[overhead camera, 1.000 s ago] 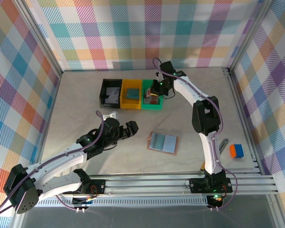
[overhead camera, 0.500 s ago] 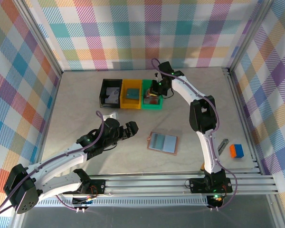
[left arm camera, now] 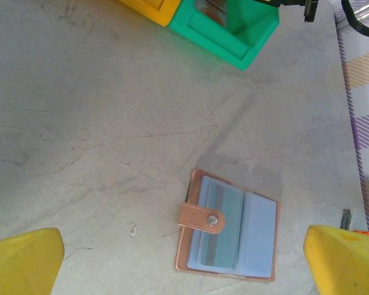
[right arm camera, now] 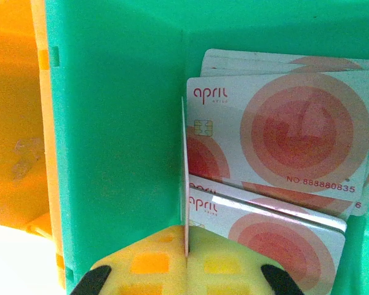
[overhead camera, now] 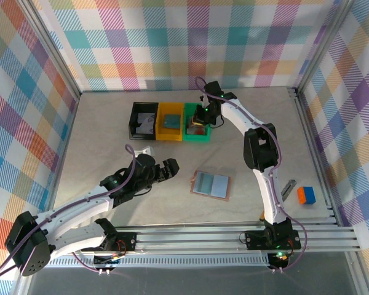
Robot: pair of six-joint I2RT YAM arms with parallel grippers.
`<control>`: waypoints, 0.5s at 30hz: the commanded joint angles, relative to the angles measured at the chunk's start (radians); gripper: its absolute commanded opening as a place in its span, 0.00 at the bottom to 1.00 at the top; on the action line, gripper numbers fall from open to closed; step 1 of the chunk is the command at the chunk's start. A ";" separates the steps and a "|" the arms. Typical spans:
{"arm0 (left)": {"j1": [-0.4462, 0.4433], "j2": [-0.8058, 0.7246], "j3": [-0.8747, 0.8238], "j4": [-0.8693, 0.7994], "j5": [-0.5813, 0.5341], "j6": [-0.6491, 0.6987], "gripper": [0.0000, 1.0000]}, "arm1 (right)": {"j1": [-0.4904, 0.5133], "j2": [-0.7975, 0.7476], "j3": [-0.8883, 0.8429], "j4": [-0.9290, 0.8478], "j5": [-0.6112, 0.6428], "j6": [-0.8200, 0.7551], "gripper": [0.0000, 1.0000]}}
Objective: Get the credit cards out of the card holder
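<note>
Right gripper point(right arm camera: 186, 261): pinched shut on one credit card point(right arm camera: 185, 172), edge-on, over green bin point(right arm camera: 123, 123). Card holder point(overhead camera: 211, 184): open flat, to the right of wide-open, empty left gripper point(overhead camera: 170, 167), the nearer one.

Overhead view: bright, even, diffuse light, with soft shadows beneath both arms on the counter point(overhead camera: 104, 147). Left wrist view: yellow fingertips point(left arm camera: 24, 261) at 8 and 4 o'clock are blurred. Right wrist view: print on the credit cards point(right arm camera: 283, 123) is sharp, the pads point(right arm camera: 154, 264) at 6 o'clock are out of focus, and there is white burnout at 8 o'clock.
</note>
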 commanded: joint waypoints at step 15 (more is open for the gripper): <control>0.006 0.002 -0.013 0.025 0.011 -0.015 1.00 | -0.013 0.010 0.049 -0.043 0.012 -0.036 0.24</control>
